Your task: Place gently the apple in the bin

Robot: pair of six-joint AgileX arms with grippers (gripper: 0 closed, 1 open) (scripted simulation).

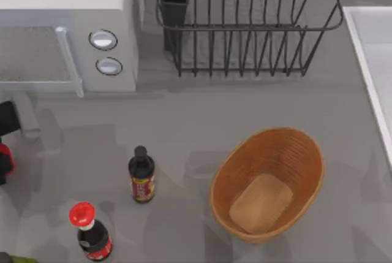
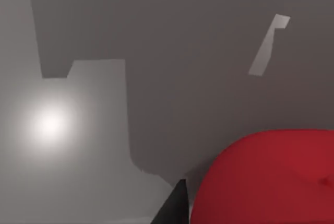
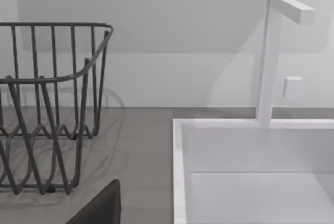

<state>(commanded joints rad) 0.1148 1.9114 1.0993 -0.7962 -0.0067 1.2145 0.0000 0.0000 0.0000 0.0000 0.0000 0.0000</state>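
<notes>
Apple (image 2: 271, 179) looms large and red right up against the left wrist camera, with a dark fingertip (image 2: 175, 208) just beside it; from above, a sliver of the same red sits at the far left edge of the bench (image 1: 202, 122), next to the dark bulk of the left arm. That suggests the left gripper's jaws are closed on the fruit, though I cannot tell for certain since the contact itself is out of sight. The right gripper's jaws I cannot tell either; its wrist camera looks toward the sink (image 3: 250, 172) and faucet (image 3: 269, 57). Nearest the bench's front edge stands a red-capped bottle (image 1: 90, 233), then a black-capped sauce bottle (image 1: 141, 175), and to the right the wicker bin (image 1: 267, 183), empty and well apart from the apple. Likely trouble: a carry across to the bin passes over or near both bottles, so a low path could tip one, and a release from too high could bounce the apple off the basket's flat base. Farther back sit the microwave (image 1: 67, 36) and the black wire dish rack (image 1: 245, 24), on a plain grey surface against a pale wall.
</notes>
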